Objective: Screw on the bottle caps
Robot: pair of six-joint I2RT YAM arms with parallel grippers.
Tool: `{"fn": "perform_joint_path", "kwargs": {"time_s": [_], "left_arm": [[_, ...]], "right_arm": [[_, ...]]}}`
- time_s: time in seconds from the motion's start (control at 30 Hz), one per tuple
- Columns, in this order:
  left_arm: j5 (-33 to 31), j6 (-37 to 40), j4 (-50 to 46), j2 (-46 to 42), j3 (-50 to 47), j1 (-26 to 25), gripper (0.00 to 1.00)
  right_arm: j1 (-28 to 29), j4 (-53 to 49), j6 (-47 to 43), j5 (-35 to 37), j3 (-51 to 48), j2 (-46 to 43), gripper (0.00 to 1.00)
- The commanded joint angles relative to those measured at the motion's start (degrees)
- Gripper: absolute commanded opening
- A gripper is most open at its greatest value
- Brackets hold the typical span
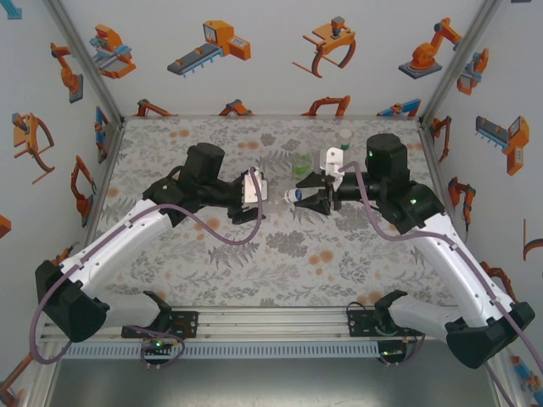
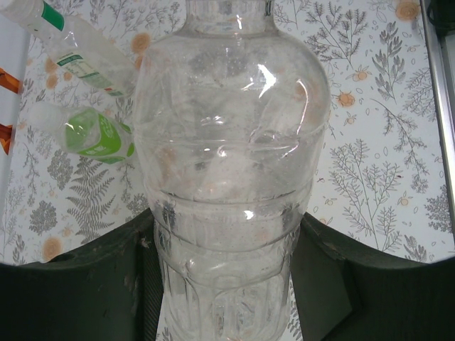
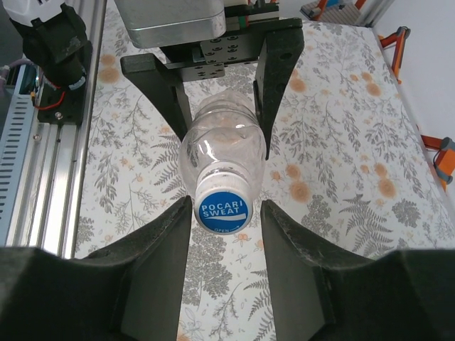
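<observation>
My left gripper [image 2: 227, 284] is shut on the ribbed base of a clear bottle [image 2: 227, 170], holding it tilted neck-up above the table. In the top view this bottle [image 1: 276, 193] points right from the left gripper [image 1: 254, 188] toward the right gripper [image 1: 310, 197]. A white cap with a blue printed top [image 3: 223, 206] sits on the bottle's neck [image 3: 224, 149]. The right gripper [image 3: 226, 213] is open, one finger on each side of the cap. Its left finger is almost at the cap's rim and a gap shows on the right.
Two more bottles stand on the flowered table: a clear labelled one [image 2: 78, 53] and a green-labelled one [image 2: 96, 135]. The green bottle [image 1: 301, 165] is just behind the grippers. An aluminium rail [image 3: 43, 177] runs along the near edge.
</observation>
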Motion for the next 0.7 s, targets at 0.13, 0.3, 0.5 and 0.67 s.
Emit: {"fn": "perform_joint_path", "kwargs": {"time_s": [0.13,0.3,0.5,0.67], "left_arm": [[2.5,-0.8,-0.9,-1.4,1.6,-0.2,0.0],[2.4,-0.9,-0.8,-1.1,1.6,-0.2,0.0],[2.6,-1.3,-0.7,-0.9,1.7,-0.2,0.0],[2.4,-2.3,0.5,-0.9,1.4,-0.2,0.0]], "right_arm": [[0.6,0.7,-1.0,-2.0,1.0,-0.2,0.42],[0.7,0.4,-1.0,-2.1,1.1,-0.4,0.43],[0.8,-1.2,0.4,-2.6,2.0,0.2,0.34],[0.8,-4.6,7.8,-2.6,4.5,2.3,0.23]]}}
